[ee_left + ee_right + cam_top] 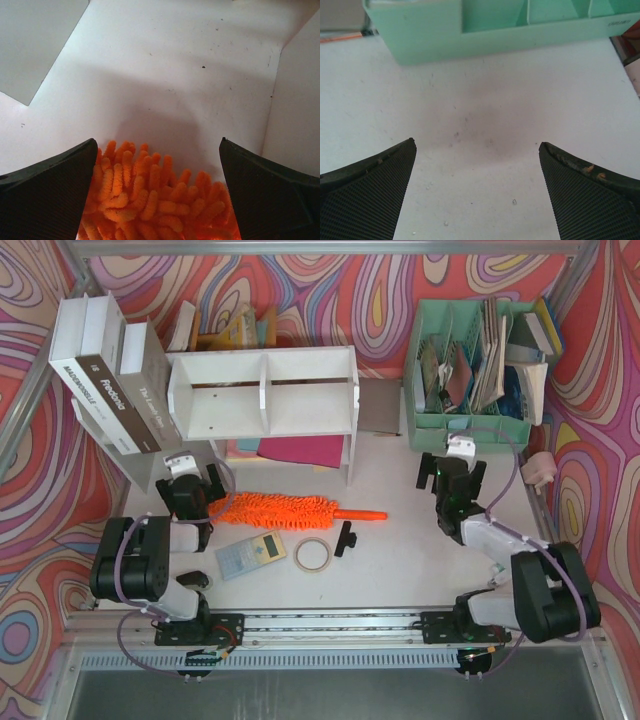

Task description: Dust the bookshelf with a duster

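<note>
The white bookshelf (265,390) stands on its legs at the back middle of the table, with two compartments split by a divider. In front of it the fluffy orange duster (280,510) lies flat, its plastic handle (362,514) pointing right. My left gripper (195,482) hovers at the duster's left end. It is open, and the duster's fluffy strands (150,200) show between the wide-apart fingers of the left gripper (157,141) without touching them. My right gripper (452,472) is open over bare table, and the right wrist view shows nothing between the fingers of this gripper (476,142).
Big books (110,380) lean left of the shelf. A mint-green organizer (470,415) full of papers stands at the back right, just ahead of the right gripper (445,35). A calculator (250,555), a tape roll (313,555) and a black clip (345,537) lie near the duster.
</note>
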Controlling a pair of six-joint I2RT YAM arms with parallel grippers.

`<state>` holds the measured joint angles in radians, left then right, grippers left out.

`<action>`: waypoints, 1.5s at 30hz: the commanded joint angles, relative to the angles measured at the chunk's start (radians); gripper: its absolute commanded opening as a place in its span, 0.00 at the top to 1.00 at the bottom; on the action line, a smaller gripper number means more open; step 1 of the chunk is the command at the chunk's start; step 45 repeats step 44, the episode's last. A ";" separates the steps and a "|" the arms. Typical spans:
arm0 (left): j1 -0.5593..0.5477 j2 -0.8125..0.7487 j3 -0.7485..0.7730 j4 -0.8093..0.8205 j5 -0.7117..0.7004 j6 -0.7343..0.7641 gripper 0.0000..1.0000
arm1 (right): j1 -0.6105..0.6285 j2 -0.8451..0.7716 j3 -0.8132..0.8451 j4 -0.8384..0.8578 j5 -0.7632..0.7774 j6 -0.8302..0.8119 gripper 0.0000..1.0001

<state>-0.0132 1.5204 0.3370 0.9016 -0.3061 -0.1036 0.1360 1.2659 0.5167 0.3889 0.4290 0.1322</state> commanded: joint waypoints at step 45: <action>0.002 0.006 0.016 0.025 0.009 -0.018 0.02 | -0.100 0.414 -0.169 0.823 -0.359 -0.140 0.01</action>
